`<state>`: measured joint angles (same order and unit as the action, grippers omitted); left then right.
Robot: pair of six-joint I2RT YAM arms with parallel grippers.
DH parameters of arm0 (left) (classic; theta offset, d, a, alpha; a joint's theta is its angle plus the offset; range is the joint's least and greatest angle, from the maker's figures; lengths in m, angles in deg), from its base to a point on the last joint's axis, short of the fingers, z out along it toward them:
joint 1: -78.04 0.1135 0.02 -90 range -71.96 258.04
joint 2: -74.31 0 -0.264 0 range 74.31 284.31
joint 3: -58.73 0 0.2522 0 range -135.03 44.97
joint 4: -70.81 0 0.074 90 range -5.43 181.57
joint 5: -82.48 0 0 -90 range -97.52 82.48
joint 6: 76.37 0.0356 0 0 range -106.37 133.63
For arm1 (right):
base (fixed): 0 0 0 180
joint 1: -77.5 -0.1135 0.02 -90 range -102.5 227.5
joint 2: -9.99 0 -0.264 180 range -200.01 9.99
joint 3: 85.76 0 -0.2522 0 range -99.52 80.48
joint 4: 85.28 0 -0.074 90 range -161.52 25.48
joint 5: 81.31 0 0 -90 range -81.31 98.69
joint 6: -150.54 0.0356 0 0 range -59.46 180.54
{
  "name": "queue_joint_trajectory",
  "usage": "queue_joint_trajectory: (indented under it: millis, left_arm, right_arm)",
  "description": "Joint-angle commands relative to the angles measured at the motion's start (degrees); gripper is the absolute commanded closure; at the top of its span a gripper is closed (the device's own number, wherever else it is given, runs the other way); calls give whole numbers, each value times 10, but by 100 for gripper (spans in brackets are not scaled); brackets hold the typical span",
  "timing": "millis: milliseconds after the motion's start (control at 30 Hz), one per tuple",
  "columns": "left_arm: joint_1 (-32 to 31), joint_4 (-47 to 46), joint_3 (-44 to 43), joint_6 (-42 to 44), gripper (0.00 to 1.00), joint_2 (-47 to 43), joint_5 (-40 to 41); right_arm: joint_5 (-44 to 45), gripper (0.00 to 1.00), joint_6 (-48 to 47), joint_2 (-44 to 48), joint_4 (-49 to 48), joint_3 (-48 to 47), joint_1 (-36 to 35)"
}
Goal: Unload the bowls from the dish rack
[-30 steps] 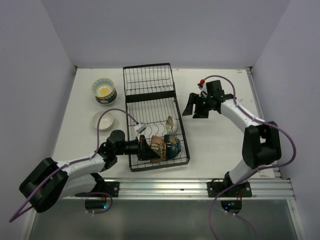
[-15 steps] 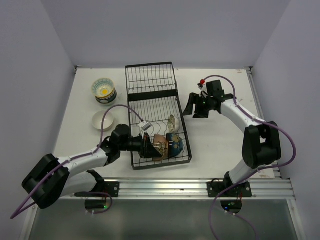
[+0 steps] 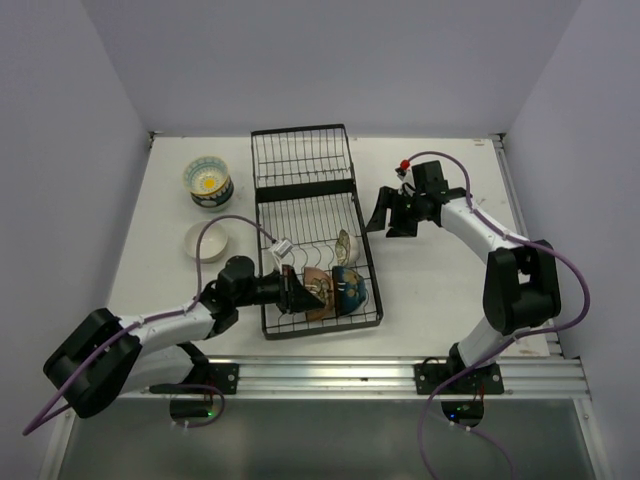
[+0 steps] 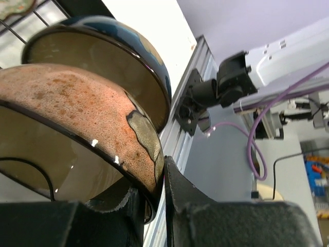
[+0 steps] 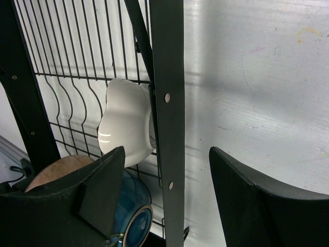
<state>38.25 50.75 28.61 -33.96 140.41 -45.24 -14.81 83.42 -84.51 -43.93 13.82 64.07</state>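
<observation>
Bowls (image 3: pixel 348 287) stand on edge in the near section of the black wire dish rack (image 3: pixel 305 200) on the white tabletop (image 3: pixel 430 280). Left fingers (image 4: pixel 190 206) are clamped on the rim of the speckled reddish bowl (image 4: pixel 77 108); right fingers (image 5: pixel 257 206) are apart, empty, over the rack's side.

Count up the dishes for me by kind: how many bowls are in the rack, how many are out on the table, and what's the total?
Bowls in the black wire dish rack: 3 (pinkish-brown speckled bowl, dark blue bowl, upright white bowl)
Bowls on the table: 2 (yellow-and-blue patterned bowl, small white bowl)
Dish racks: 1
Total bowls: 5
</observation>
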Motion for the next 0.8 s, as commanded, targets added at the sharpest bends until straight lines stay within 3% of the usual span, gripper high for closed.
queue_joint_trajectory:
  millis: [0,367,767]
  left_arm:
    - [-1,-176,4,-70,100,-10,50]
    - [-1,-247,48,-204,100,-33,178]
    - [-2,-296,78,-264,100,-43,262]
  right_arm:
    - [-4,30,-6,3,-11,-11,3]
    - [-5,30,-6,6,-11,-8,5]
    - [-2,30,-7,5,-9,-7,6]
